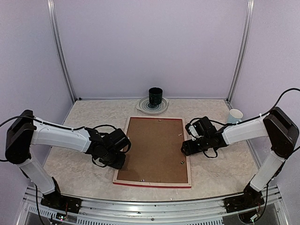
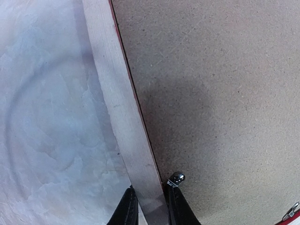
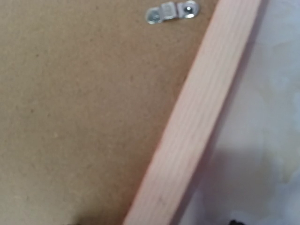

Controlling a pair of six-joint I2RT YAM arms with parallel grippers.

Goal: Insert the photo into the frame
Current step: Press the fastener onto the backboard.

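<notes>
The frame lies face down in the middle of the table, its pale wood back up and a red edge showing along the near side. A brown backing board fills it. The photo is hidden. My left gripper is at the frame's left rail, with a black finger pressed on each side of the wood, next to a small metal tab. My right gripper stands open astride the right rail; only its fingertips' edges show at the bottom of that wrist view. A metal clip sits on the board.
A dark green cup stands on a pale plate at the back centre. A white cup lies at the back right. Metal posts and lilac walls enclose the marbled table.
</notes>
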